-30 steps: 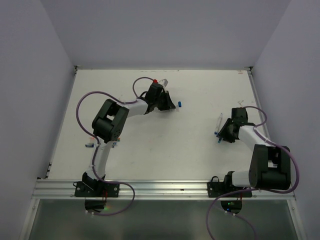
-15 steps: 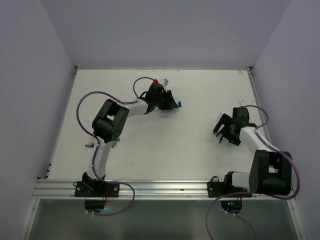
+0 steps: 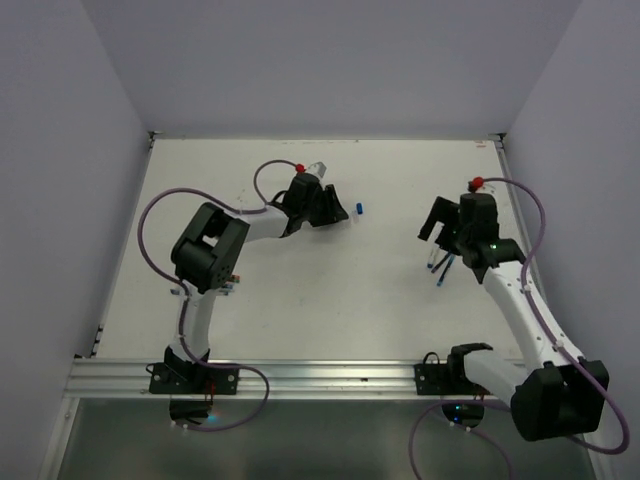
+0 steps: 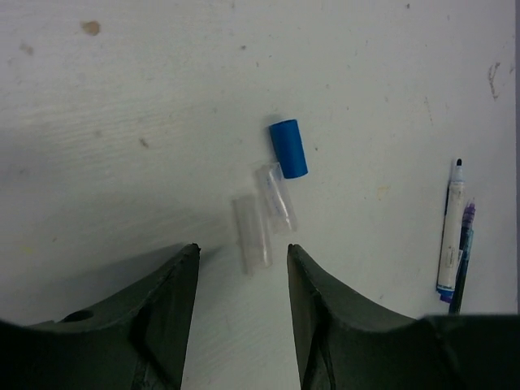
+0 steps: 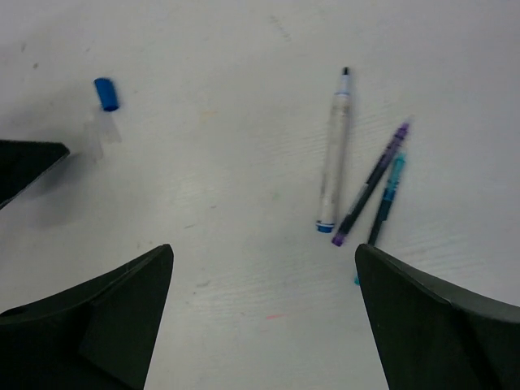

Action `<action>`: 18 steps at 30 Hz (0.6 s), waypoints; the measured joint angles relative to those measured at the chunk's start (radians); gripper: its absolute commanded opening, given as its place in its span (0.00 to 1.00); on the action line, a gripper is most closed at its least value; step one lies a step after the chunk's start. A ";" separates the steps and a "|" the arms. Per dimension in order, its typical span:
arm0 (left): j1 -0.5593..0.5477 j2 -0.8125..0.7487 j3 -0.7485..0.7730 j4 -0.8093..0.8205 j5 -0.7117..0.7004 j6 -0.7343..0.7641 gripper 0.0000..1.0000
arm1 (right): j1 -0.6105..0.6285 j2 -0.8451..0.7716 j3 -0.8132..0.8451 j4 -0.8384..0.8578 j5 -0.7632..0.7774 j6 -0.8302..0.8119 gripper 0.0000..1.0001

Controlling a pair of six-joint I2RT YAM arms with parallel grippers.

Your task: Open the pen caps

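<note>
from where i stand, the right gripper hangs over the table with its jaws spread wide and nothing in them. just past it, right of centre in that wrist view, three pens lie close together: a white pen, a purple pen and a teal pen, all bare-tipped, it seems. further off, upper middle of the overhead view, the left gripper is let go too, jaws apart and empty. two clear caps lie side by side right ahead of its fingertips, the nearer one's end reaching the gap between them. the blue cap lies just beyond, at the tip of the farther clear one. so the caps look to be off, and the step seems to be clearing away. i'd lift that left claw straight up, not sideways, since short round caps roll at a nudge, and keep the right one high over the pens.
</note>
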 measured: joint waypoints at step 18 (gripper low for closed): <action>0.077 -0.732 -0.272 -0.561 -0.596 -0.275 0.33 | 0.584 0.361 0.243 -0.003 0.303 -0.139 0.99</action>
